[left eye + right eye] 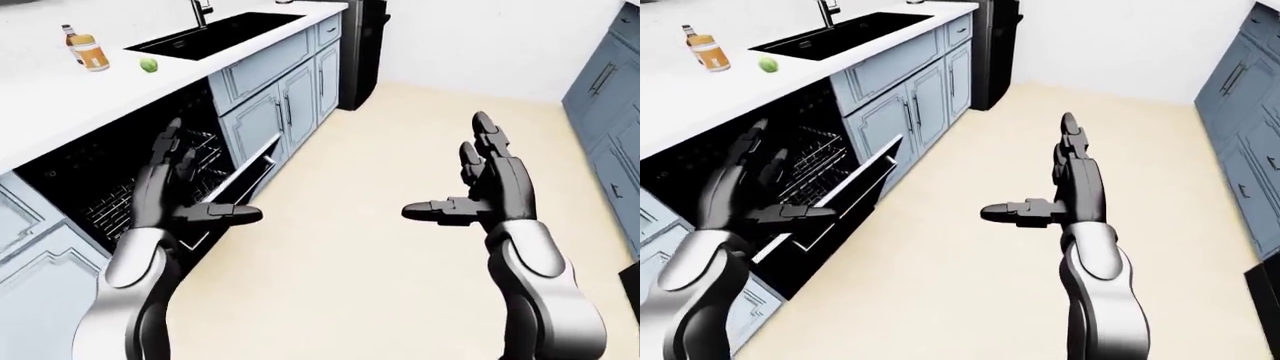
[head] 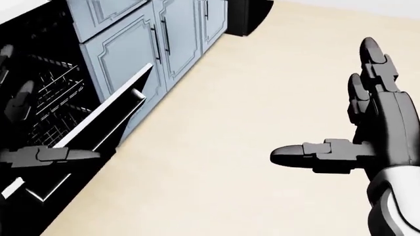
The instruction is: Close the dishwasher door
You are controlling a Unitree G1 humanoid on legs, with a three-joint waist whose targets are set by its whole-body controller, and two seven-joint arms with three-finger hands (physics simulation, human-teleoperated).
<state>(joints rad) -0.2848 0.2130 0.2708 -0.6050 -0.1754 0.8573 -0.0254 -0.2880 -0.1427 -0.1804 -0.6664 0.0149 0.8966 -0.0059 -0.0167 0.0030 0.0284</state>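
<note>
Item: black dishwasher door with pale top edge (image 1: 845,196), hanging part-open and tilted outward from the dark cavity under the white worktop (image 1: 70,105), at the left of both eye views; wire racks (image 1: 150,187) show inside. Your left hand (image 1: 185,202) hovers with fingers spread and thumb out, over the door's upper edge; whether it touches the door you cannot tell from these views. Your right hand (image 1: 480,196) is likewise spread, thumb pointing left, well apart from the door over bare beige floor (image 1: 360,247), holding nothing. Adjacent: blue-grey panelled cabinet doors (image 1: 285,112) just beside the dishwasher, a black sink (image 1: 215,34) in the worktop, an amber bottle (image 1: 90,52) and a small green fruit (image 1: 151,65) near it. Risks, as judged: spread fingers of your left hand could slip between door and rack and be caught as the door swings up; a push landing off-centre or only on the edge may slide off; a rack standing proud could stop the door short of latching.
</note>
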